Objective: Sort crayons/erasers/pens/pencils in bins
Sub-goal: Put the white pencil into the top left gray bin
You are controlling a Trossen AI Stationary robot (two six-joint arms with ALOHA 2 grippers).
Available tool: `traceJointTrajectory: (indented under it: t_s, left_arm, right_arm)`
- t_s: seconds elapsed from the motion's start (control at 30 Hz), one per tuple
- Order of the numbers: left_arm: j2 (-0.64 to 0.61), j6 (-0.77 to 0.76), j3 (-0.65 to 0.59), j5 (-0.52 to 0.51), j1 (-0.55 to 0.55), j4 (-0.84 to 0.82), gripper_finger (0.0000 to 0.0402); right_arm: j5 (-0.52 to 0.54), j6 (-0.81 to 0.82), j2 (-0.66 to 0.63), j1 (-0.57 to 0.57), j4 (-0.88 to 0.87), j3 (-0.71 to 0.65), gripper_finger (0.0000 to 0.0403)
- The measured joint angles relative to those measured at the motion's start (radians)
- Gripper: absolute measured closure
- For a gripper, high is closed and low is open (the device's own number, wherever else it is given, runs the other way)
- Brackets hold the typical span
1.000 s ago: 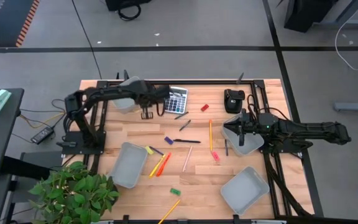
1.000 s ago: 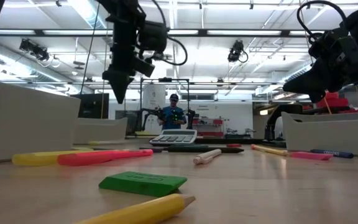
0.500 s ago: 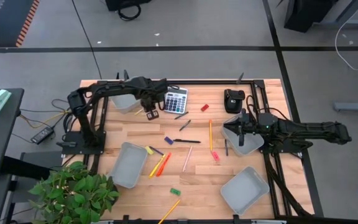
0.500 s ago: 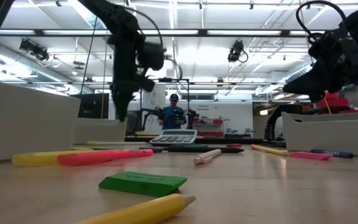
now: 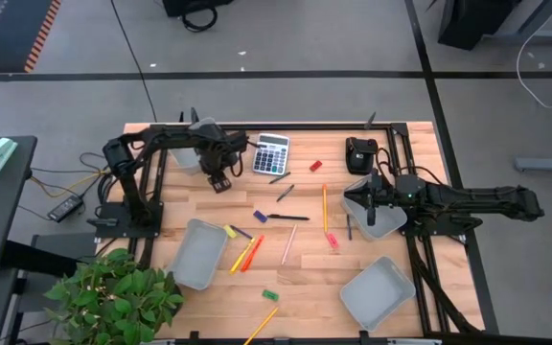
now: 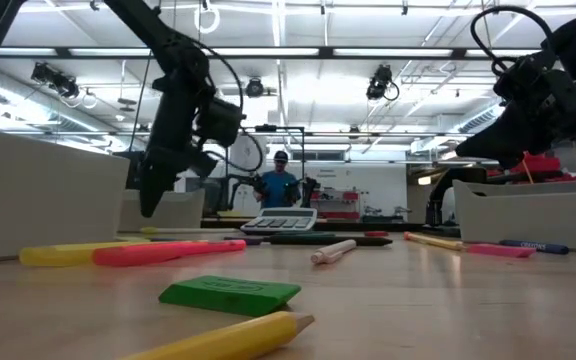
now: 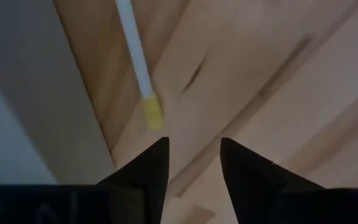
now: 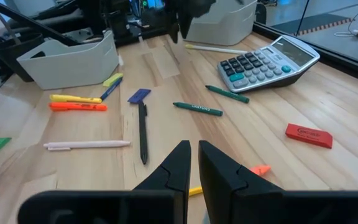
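Note:
My left gripper points down, open, just above the table beside the far-left bin. In its wrist view, a pale pencil with a yellow end lies on the wood ahead of the empty fingers, along the bin's wall. My right gripper is shut and empty, and waits over the right bin. Orange and yellow highlighters, a black pen, pencils, a red eraser and a green eraser lie flat mid-table.
A calculator sits right of my left gripper and a black device at the far right. Two more bins stand near-left and near-right. Green crayons lie near the calculator. A person stands far behind the table.
My left gripper has sunk toward the table and shifted a little toward the left edge, away from the calculator, turning at the wrist as it came down beside the far-left bin.

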Motion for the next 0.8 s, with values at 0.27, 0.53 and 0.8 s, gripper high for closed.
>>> traceJointTrajectory:
  t_s: [0.27, 0.53, 0.8]
  left_arm:
    - [0.000, -0.013, -0.085, -0.131, 0.000, 0.118, 0.0261]
    - [0.000, -0.014, -0.074, -0.185, -0.011, 0.184, 0.0264]
    - [0.000, -0.004, -0.075, -0.136, -0.010, 0.209, 0.0265]
  right_arm:
    - [0.003, 0.008, 0.004, 0.000, 0.000, 0.000, 0.0362]
    - [0.004, 0.034, 0.004, 0.000, 0.000, 0.000, 0.0362]
    - [0.020, 0.079, 0.004, 0.000, 0.003, 0.000, 0.0362]
